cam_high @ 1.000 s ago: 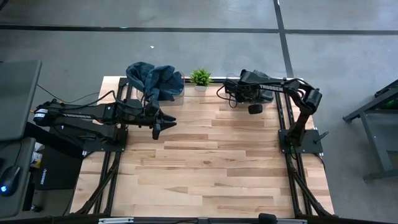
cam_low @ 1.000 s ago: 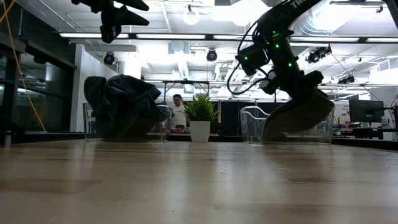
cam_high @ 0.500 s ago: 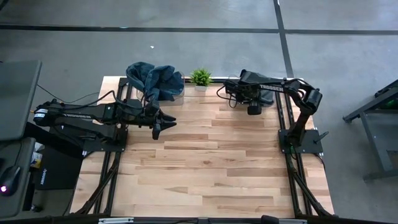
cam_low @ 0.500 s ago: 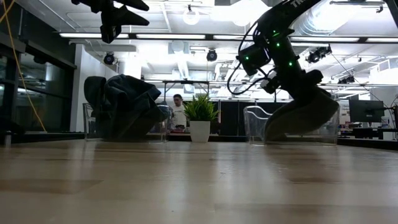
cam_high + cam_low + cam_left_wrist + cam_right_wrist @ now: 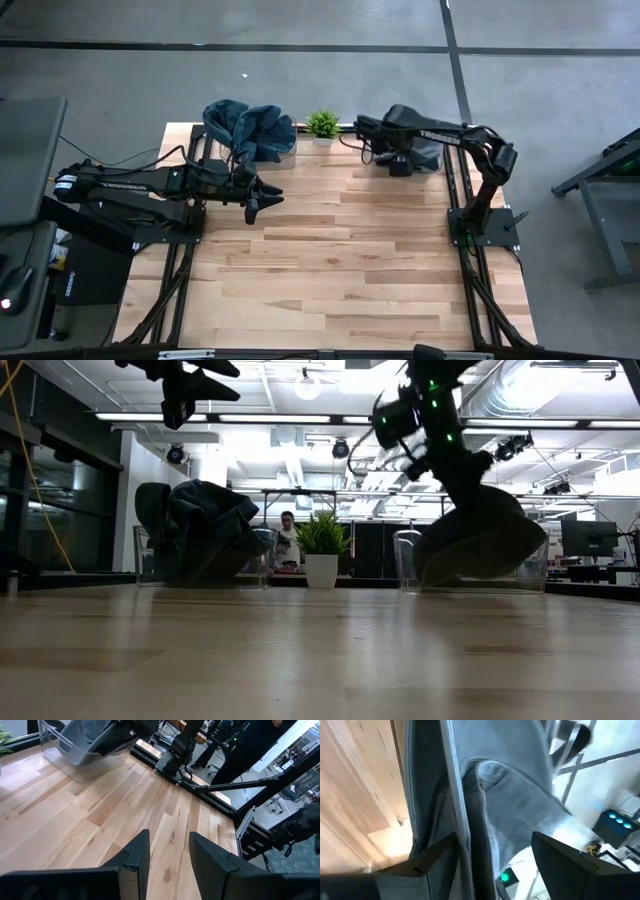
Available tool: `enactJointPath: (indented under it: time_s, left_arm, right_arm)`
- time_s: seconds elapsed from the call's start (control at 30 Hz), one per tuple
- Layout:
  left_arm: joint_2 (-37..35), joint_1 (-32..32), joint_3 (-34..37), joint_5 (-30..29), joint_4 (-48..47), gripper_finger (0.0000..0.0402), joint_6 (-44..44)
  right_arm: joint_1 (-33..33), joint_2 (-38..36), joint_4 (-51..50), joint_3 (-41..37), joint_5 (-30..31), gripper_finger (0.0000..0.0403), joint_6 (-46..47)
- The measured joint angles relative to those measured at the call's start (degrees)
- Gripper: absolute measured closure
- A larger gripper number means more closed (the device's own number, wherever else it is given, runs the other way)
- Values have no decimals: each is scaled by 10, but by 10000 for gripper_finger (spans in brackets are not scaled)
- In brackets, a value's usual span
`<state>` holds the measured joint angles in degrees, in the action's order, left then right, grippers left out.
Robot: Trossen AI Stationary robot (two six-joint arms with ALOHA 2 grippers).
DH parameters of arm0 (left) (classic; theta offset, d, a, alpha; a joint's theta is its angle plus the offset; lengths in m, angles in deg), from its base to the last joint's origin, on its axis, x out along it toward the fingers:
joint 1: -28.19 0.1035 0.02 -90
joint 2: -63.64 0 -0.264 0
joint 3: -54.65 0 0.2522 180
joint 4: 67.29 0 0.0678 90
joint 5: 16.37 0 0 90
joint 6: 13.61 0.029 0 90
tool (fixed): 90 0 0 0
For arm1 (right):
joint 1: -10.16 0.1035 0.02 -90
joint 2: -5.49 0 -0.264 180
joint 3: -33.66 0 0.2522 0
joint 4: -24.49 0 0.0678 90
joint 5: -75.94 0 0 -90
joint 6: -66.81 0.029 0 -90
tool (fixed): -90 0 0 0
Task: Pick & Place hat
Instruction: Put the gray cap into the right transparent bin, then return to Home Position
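A grey-blue hat [image 5: 428,155] [image 5: 482,545] lies in a clear bin [image 5: 404,560] at the table's far right. My right gripper [image 5: 397,166] [image 5: 468,475] hovers just over it, open. In the right wrist view its fingers [image 5: 432,855] stand wide apart on either side of the hat's upper part [image 5: 490,790]. My left gripper [image 5: 263,197] [image 5: 170,837] hangs high over the table's left half, open by a narrow gap, with nothing in it.
A heap of dark blue hats [image 5: 248,128] [image 5: 200,530] fills a clear bin at the far left. A small potted plant [image 5: 322,124] [image 5: 322,548] stands between the two bins. Bare wood [image 5: 330,270] spreads toward the near edge. A person [image 5: 287,535] shows in the room behind.
My right gripper has opened and let go of the hat. It has then risen and drawn a little toward the table's far edge. The hat, held tilted over the bin a second ago, has settled lower into it.
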<state>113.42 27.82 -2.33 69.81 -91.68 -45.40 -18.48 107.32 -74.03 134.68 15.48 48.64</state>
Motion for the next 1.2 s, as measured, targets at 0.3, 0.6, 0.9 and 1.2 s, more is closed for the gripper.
enactJointPath:
  time_s: [0.3,0.6,0.9,1.2]
  left_arm:
    - [0,0,0,0,-2,286,0]
    - [0,0,0,-2,-3,286,5]
    - [-21,0,0,-26,-49,286,21]
    - [-98,0,0,-97,-126,286,49]
  right_arm:
    - [8,-1,-53,102,-56,158,32]
    - [15,-1,-48,171,-159,159,83]
    - [32,-41,53,188,-304,218,108]
    - [80,-134,185,92,-317,383,166]
